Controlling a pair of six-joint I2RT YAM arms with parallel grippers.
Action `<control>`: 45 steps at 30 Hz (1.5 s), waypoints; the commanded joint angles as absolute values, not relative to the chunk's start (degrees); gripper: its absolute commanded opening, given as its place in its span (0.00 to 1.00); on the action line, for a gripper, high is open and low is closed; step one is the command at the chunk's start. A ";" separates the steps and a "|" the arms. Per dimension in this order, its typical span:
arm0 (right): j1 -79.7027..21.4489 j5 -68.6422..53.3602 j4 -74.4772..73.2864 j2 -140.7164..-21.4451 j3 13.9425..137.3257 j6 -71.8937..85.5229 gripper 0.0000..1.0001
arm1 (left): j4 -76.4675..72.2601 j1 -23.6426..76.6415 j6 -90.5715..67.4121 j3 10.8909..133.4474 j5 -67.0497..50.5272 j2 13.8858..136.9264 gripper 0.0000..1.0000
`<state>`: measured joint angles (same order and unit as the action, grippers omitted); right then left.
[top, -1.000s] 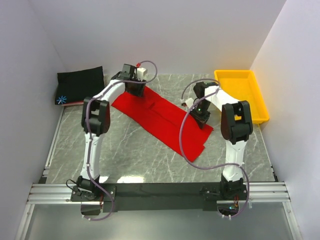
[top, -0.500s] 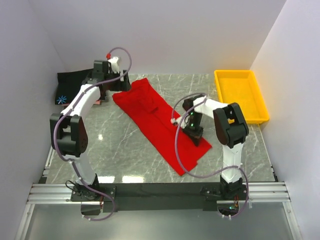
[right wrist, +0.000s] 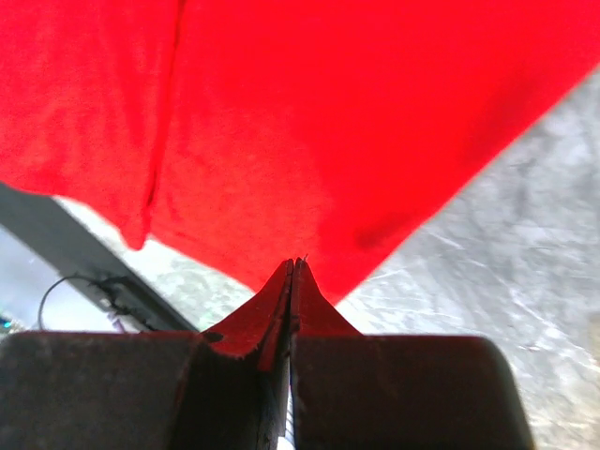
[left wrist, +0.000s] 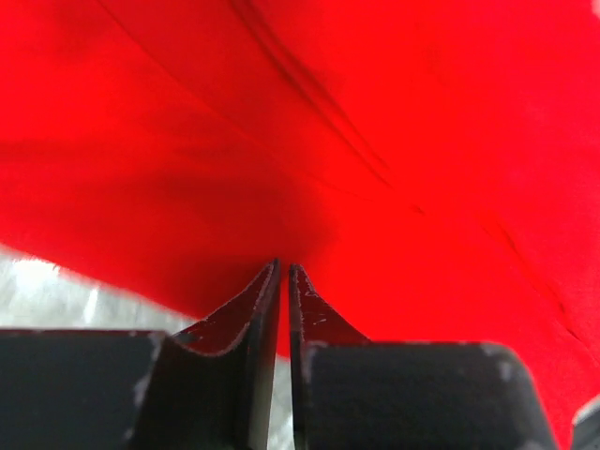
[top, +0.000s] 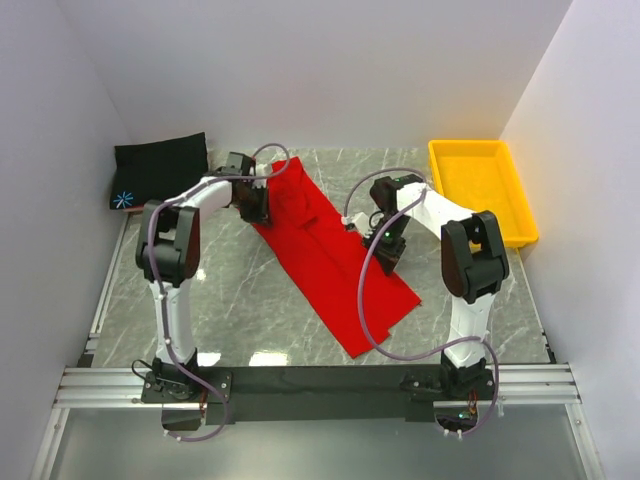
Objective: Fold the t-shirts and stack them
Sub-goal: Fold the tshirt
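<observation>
**Neither edge pinched: grip both, then lift evenly and fold toward the open front**

The desk (top: pixel 240 300) shows open marble along its front edge and toward the front-left corner, which looks like the safest room for swinging cloth. The red t-shirt (top: pixel 330 270) lies as a long strip slanting from back centre toward the front right. Keep clear of the yellow tray (top: pixel 520 240) at the back-right edge and the folded black t-shirt (top: pixel 160 168) in the back-left corner. The left gripper (left wrist: pixel 284 270) is nearly shut, empty, over the red shirt's back-left edge, and the right gripper (right wrist: pixel 294 265) is shut, empty, over its right edge. Pinch both edges, then raise them together and keep the cloth taut.
</observation>
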<state>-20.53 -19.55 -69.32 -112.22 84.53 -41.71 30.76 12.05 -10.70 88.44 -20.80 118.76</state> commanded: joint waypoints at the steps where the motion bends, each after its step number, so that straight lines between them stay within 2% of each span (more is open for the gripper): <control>1: -20.92 -16.09 -65.66 -111.97 85.43 -39.47 0.00 | 32.69 12.39 -11.52 93.60 -17.67 121.72 0.13; 10: -21.71 -15.64 -62.14 -115.49 83.24 -36.66 0.00 | 36.91 14.41 -7.74 111.25 -16.35 136.30 0.08; 14: -23.29 -17.84 -62.31 -117.51 81.04 -35.16 0.00 | 38.32 14.85 -6.59 121.70 -16.79 142.80 0.10; 20: -27.33 -25.04 -62.05 -119.44 79.02 -32.00 0.00 | 36.56 14.85 -3.78 128.67 -20.56 146.34 0.17; 25: -32.25 -31.19 -59.42 -119.62 77.43 -28.49 0.00 | 33.85 14.77 -1.94 124.04 -21.44 141.25 0.29; 27: -33.83 -33.22 -58.01 -119.97 77.08 -26.99 0.00 | 33.14 14.50 -2.11 121.65 -21.54 136.95 0.31; 35: -34.80 -37.52 -51.77 -118.83 74.01 -20.57 0.00 | 30.59 14.94 -3.78 104.51 -24.08 124.37 0.31; 39: -35.07 -38.06 -49.92 -119.79 73.74 -18.20 0.00 | 31.28 15.73 -4.22 101.60 -25.66 124.63 0.26; 45: -34.98 -37.00 -50.10 -120.32 73.39 -17.75 0.00 | 28.57 15.91 -6.67 101.77 -25.40 128.31 0.24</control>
<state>-34.37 -39.83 -56.21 -118.67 74.56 -17.58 31.40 15.68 -5.02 101.08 -24.21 126.91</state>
